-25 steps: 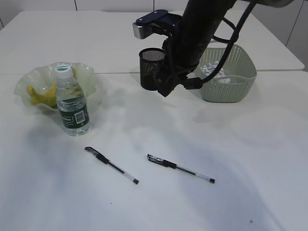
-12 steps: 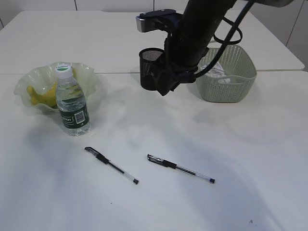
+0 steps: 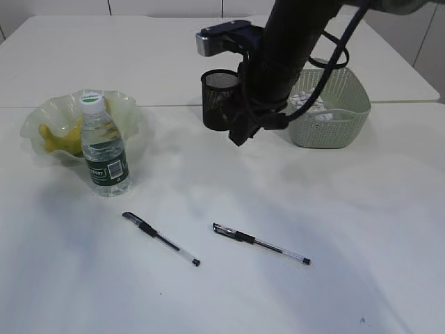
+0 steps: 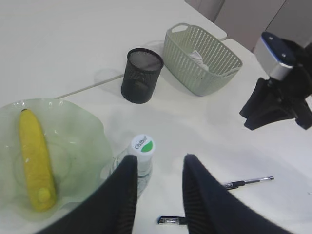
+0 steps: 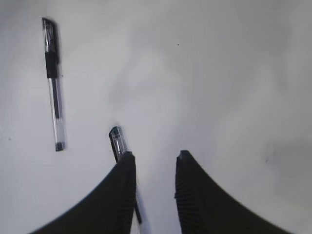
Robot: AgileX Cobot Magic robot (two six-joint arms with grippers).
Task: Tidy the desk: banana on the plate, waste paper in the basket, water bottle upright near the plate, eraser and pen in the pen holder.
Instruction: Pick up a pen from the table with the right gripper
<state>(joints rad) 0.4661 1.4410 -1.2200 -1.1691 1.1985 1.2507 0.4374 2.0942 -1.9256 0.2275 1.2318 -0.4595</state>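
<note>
Two pens [image 3: 260, 243] lie uncollected as the right gripper [image 5: 153, 161], part-open and empty, risks nudging one aside in descent.

an office or lab test desk: plain white tables [image 3: 83, 292] pushed edge to edge fill the frame; pale panelled walls [image 3: 167, 7] run along the top edge; desk goods stand at upper centre, a mesh pen holder [image 3: 217, 101] and a waste basket [image 3: 334, 111]; two pens [image 3: 161, 239] lie lower centre

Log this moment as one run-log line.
banana on plate | bottle upright | two pens on table | left gripper open | right gripper open
</note>
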